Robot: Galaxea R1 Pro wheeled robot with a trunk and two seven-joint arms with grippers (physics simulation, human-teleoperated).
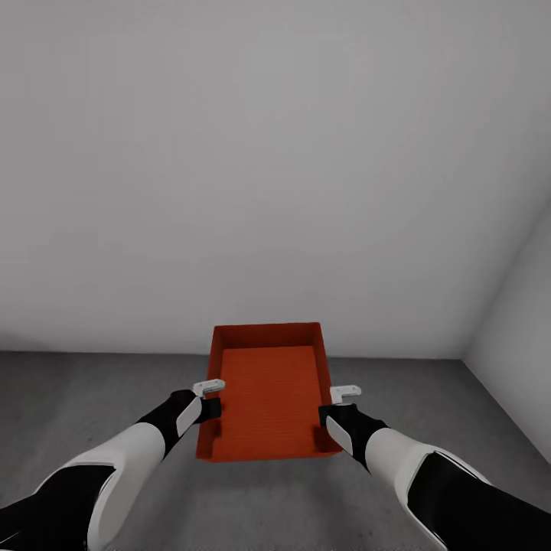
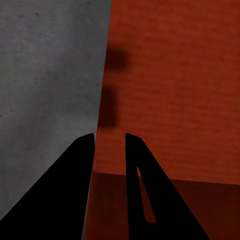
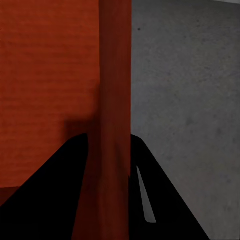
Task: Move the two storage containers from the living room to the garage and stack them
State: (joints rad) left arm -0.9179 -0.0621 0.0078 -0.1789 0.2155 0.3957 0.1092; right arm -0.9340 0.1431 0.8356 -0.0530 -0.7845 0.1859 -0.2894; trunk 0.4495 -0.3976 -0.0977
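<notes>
One orange-red storage container hangs between my two arms over the dark grey concrete floor, open side up and with nothing inside. My left gripper is shut on its left wall, one finger inside and one outside. In the left wrist view, that gripper straddles the wall's rim, with the bin's bottom beyond. My right gripper pinches the right wall the same way. The right wrist view has the wall running between the right gripper's dark fingers. The second container is out of view.
A plain white wall stands close ahead, meeting the floor just past the bin. Another white wall closes the right side, forming a corner. Mottled concrete spreads under and to both sides of the bin.
</notes>
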